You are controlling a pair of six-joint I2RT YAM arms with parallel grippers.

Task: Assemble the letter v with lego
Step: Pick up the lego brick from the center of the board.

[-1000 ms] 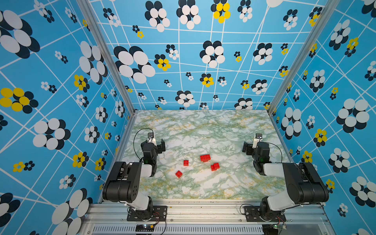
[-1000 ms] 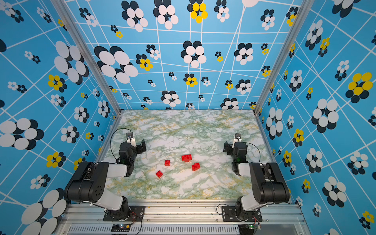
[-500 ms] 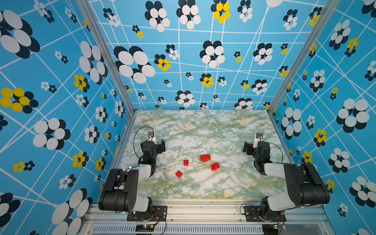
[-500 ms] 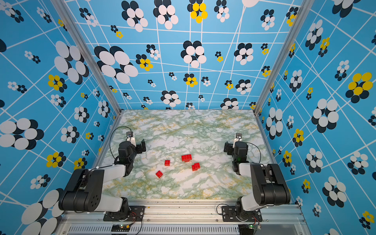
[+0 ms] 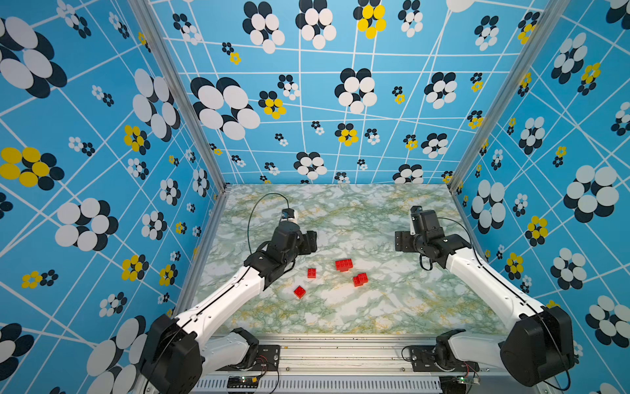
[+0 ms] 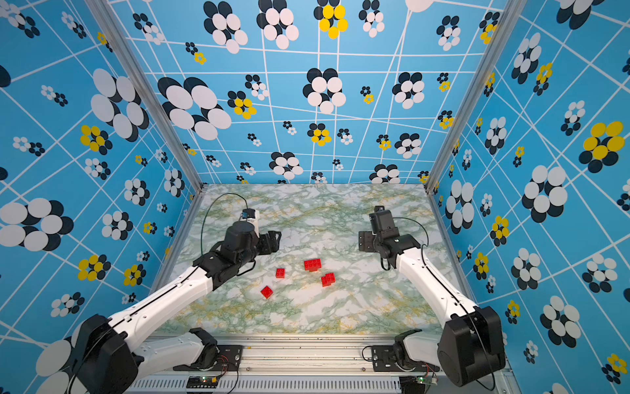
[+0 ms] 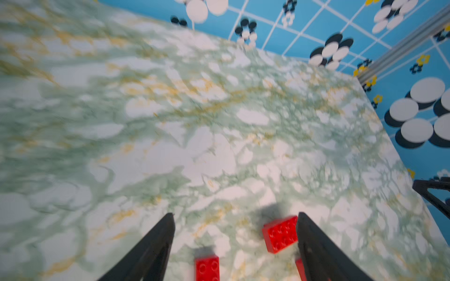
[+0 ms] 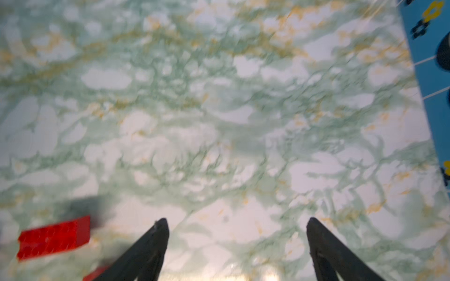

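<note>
The lego (image 6: 313, 264) lay in four separate red pieces near the middle of the marble table (image 5: 392, 307), none touching another. A wide brick (image 5: 343, 264) sat farthest back, and a stepped cluster (image 5: 360, 279) lay just near and right of it. A small brick (image 5: 311, 273) stood to the left of the wide one. A square brick (image 5: 299, 291), turned at an angle, was the nearest and leftmost piece. The left gripper (image 5: 312, 242) hung above the table near the left-hand bricks, its jaws spread and grasping nothing. In the blurred left wrist view the wide brick showed on the table between its fingers (image 7: 314, 243), close beside one of them. The right gripper (image 5: 402, 241) hung well to the right of the pieces. Its jaws were likewise released, with only bare table between them in the right wrist view.
</note>
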